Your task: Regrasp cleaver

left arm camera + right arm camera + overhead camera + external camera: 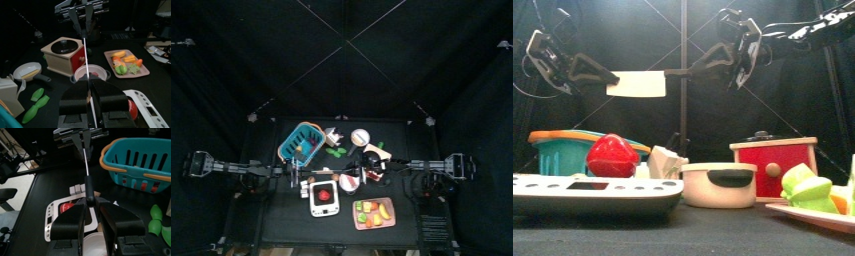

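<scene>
The cleaver hangs level in the air above the table, between the two arms. In the front view its white blade (636, 85) points left and its thin dark handle (684, 72) points right. My left gripper (601, 80) is shut on the blade's left end; its wrist view shows the blade edge-on (87, 65) between the jaws (89, 94). My right gripper (710, 68) is shut on the handle's end; its wrist view shows the handle (87, 173) running out from the jaws (91, 204). In the top view both grippers meet over the table's middle (342, 172).
Below stand a teal basket with an orange rim (564, 148), a white toy cooktop with a red strawberry (609, 157), a white pot (716, 186), a red wooden box (775, 166) and a plate of toy food (128, 63). Green pods (35, 102) lie near the pot.
</scene>
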`<state>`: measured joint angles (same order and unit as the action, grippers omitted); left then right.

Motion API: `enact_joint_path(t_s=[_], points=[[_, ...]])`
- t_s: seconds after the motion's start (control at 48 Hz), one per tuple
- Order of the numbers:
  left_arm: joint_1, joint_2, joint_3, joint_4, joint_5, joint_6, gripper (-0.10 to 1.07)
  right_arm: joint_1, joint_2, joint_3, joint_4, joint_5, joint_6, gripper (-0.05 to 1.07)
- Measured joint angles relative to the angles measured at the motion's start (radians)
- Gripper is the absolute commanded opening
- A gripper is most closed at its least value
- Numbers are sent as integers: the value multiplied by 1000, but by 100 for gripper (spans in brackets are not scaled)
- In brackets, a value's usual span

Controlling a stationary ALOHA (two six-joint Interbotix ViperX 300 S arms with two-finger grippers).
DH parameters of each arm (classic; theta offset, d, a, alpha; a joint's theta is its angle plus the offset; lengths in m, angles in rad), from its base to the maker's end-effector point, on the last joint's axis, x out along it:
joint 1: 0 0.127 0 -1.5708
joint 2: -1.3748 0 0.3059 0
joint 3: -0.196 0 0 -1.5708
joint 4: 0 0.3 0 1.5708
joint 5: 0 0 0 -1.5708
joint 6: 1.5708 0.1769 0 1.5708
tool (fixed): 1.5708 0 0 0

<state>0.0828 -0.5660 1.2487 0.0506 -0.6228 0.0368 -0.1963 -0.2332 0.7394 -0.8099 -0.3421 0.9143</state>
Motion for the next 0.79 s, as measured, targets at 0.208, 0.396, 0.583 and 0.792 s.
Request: enact_joint_path(t_s=[0.208, 0.396, 0.583, 0.792], points=[[0, 0, -2, -2, 0, -2, 37, 15, -15, 5, 123, 118, 2, 98], [0, -2, 0, 0, 0, 0, 37, 55, -104, -15, 287, 348, 3, 105], [-3, 0, 0, 0, 0, -2, 37, 58, -126, -140, 515, 611, -23, 104], [-5, -2, 0, 0, 0, 0, 37, 95, -112, -213, 373, 658, -169, 104]])
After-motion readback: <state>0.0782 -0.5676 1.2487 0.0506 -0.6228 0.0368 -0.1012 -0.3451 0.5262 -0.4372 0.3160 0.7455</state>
